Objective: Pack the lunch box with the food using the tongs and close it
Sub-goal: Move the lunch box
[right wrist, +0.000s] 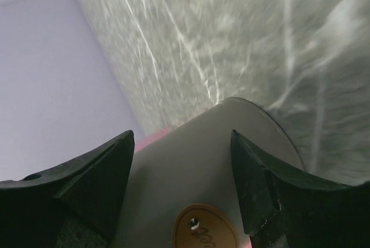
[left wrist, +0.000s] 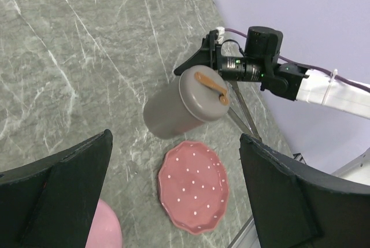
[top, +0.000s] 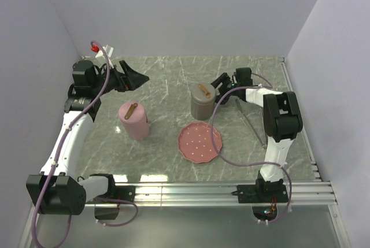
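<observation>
Top view: showing one pink canister [top: 134, 121] and one grey canister [top: 203, 102], both lidded, one pink plate [top: 199, 141], and one pair of tongs [top: 250, 121] lying flat on the surface [top: 167, 80] right of the grey one, near the right edge. Leaving open room at the back. Holding the left end effector [top: 133, 78] wide, raised at far left.

Left wrist view: revealing the right end effector [left wrist: 193, 60] just behind the grey lid [left wrist: 202, 100].

Right wrist view: facing the grey canister's side with fingers [right wrist: 87, 184] parted, gripping nothing.
</observation>
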`<move>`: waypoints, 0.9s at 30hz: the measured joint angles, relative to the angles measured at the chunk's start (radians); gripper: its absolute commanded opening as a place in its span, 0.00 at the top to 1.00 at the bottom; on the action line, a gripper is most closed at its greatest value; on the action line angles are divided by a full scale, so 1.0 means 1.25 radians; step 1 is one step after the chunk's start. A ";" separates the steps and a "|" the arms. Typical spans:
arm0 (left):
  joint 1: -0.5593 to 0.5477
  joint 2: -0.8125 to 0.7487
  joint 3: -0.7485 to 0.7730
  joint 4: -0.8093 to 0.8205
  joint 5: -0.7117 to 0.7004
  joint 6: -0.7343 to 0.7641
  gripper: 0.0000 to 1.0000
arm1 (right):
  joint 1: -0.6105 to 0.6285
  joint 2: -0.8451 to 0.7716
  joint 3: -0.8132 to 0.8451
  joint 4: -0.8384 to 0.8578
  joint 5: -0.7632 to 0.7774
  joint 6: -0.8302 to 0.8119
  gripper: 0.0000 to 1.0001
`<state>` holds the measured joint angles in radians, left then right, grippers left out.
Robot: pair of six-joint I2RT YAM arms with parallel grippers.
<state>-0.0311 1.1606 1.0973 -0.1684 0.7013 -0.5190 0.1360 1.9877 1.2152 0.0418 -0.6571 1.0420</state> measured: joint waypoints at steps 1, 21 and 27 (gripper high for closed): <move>0.002 0.000 -0.002 0.002 0.002 -0.001 0.03 | 0.011 0.000 -0.004 0.002 0.000 0.003 0.25; 0.049 -0.005 -0.037 0.018 0.038 -0.021 0.04 | -0.148 -0.041 0.143 -0.327 -0.044 -0.315 0.46; 0.049 -0.005 -0.038 0.025 0.047 -0.034 0.05 | -0.101 -0.048 0.095 -0.397 -0.060 -0.364 0.52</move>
<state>0.0303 1.1545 1.0492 -0.1368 0.7601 -0.5621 0.0093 1.9274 1.3334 -0.4541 -0.7315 0.5865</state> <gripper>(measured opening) 0.955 0.485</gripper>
